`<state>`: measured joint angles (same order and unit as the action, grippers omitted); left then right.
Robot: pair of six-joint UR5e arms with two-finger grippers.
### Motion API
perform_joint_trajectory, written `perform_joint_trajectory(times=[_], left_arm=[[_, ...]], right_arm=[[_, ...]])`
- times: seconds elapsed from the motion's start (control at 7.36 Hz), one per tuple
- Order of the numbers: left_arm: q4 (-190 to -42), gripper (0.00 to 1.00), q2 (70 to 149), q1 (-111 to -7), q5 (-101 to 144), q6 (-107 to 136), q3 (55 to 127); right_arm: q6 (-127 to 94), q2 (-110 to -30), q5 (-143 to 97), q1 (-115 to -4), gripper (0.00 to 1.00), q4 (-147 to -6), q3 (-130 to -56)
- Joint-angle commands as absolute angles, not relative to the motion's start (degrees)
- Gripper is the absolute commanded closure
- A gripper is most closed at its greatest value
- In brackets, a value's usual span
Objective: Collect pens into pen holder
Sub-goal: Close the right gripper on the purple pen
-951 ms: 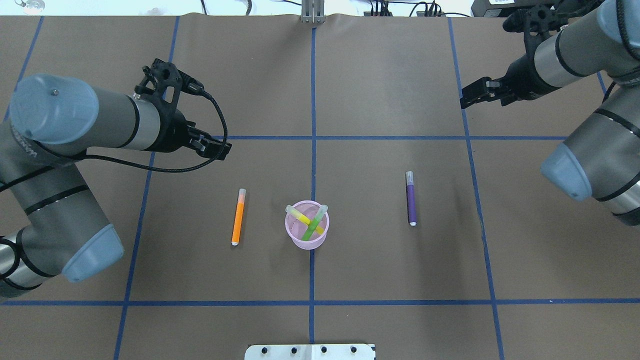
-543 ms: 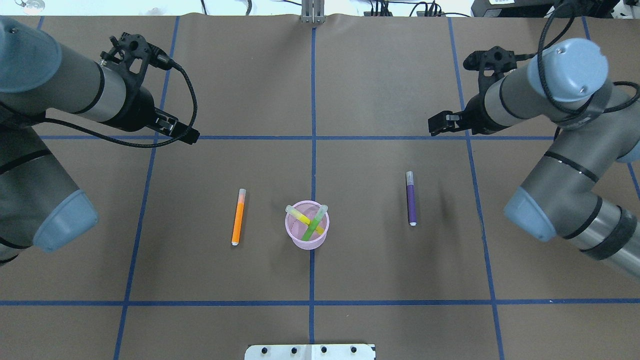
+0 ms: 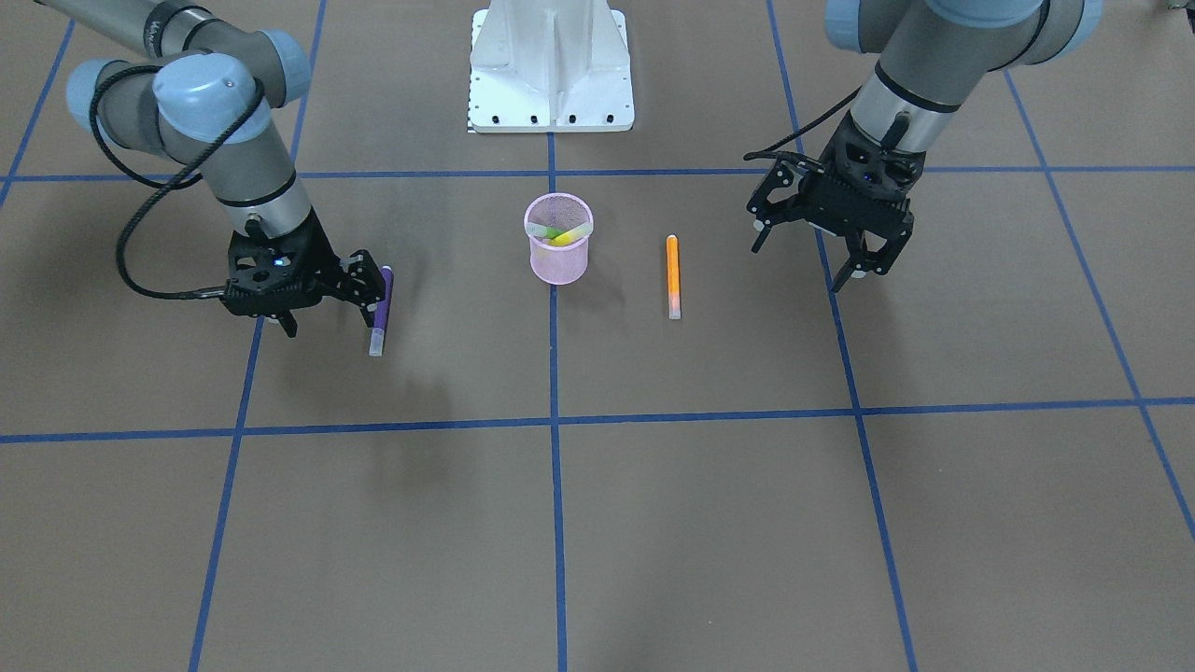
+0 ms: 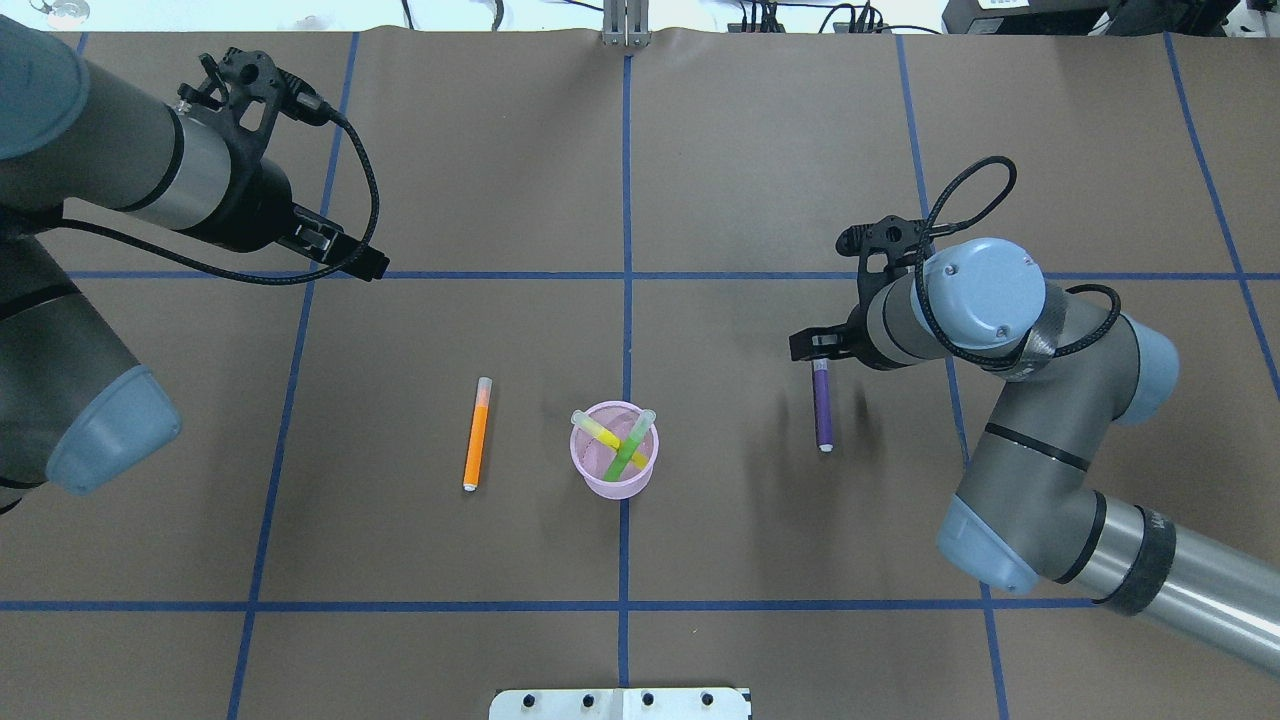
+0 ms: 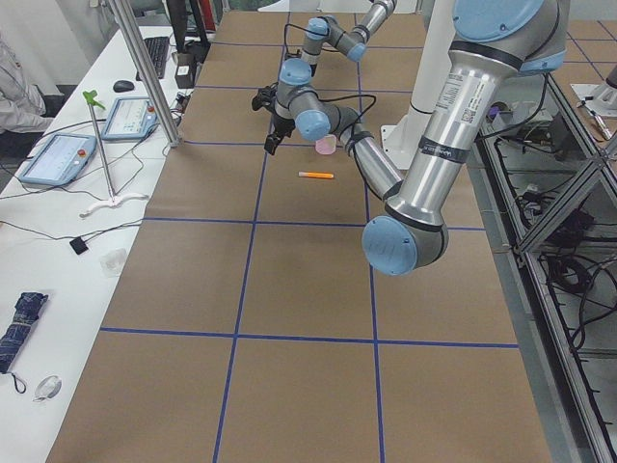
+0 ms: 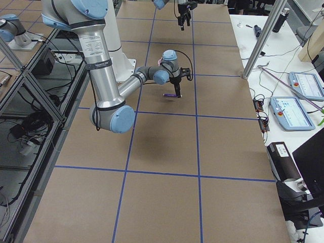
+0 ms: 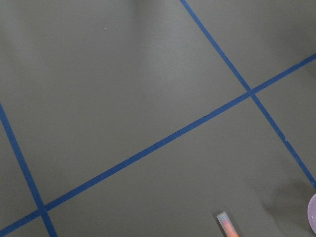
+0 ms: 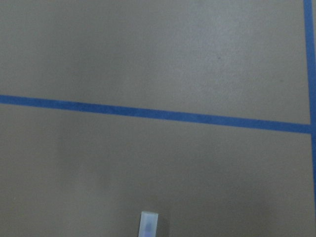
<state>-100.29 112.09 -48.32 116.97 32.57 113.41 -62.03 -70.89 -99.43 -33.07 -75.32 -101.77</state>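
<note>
The pink mesh pen holder [image 4: 614,470] [image 3: 558,257] stands upright at the table's middle with the yellow pen [image 4: 598,429] and the green pen [image 4: 628,452] crossed inside it. The orange pen [image 4: 477,433] [image 3: 672,266] lies flat to its left. The purple pen [image 4: 823,408] [image 3: 381,313] lies flat to its right. My right gripper [image 4: 815,345] [image 3: 327,308] is open and empty, low over the purple pen's capped far end, one finger [image 3: 367,291] beside the pen. My left gripper [image 4: 365,265] [image 3: 805,261] is open and empty, raised beyond and left of the orange pen.
Brown paper with blue tape lines [image 4: 626,275] covers the table. The white robot base [image 3: 551,70] stands in front of the holder. The left wrist view shows the orange pen's cap [image 7: 224,221] and the holder's rim [image 7: 312,217]. The right wrist view shows the purple pen's cap [image 8: 148,224].
My right arm has swung in from the far right and come down over the purple pen's cap end. My left arm has drawn back toward the far left. The pens and holder have not moved.
</note>
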Motion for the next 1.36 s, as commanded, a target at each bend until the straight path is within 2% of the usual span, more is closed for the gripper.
perform_joint_trajectory(times=[0.0, 0.14, 0.27, 0.54, 1.22], left_arm=[[-100.3, 0.00, 112.2, -48.3, 116.9, 33.0, 113.8], [-100.3, 0.00, 112.1, -48.3, 116.8, 33.2, 114.1], [-100.3, 0.00, 112.1, -48.3, 116.8, 33.3, 114.2], [-100.3, 0.00, 112.0, -48.3, 116.6, 33.3, 114.4], [-100.3, 0.00, 112.0, -48.3, 116.6, 33.3, 114.4]], right_arm=[[-63.1, -70.5, -97.9, -31.0, 0.21, -75.4, -100.7], [-63.4, -70.2, -98.0, -31.0, 0.33, -75.3, -99.9], [-63.5, -69.4, -98.2, -31.0, 0.39, -75.3, -99.3], [-63.5, -68.7, -98.3, -31.0, 0.57, -75.4, -98.8], [-66.1, -68.8, -99.7, -31.2, 0.60, -75.3, -98.6]])
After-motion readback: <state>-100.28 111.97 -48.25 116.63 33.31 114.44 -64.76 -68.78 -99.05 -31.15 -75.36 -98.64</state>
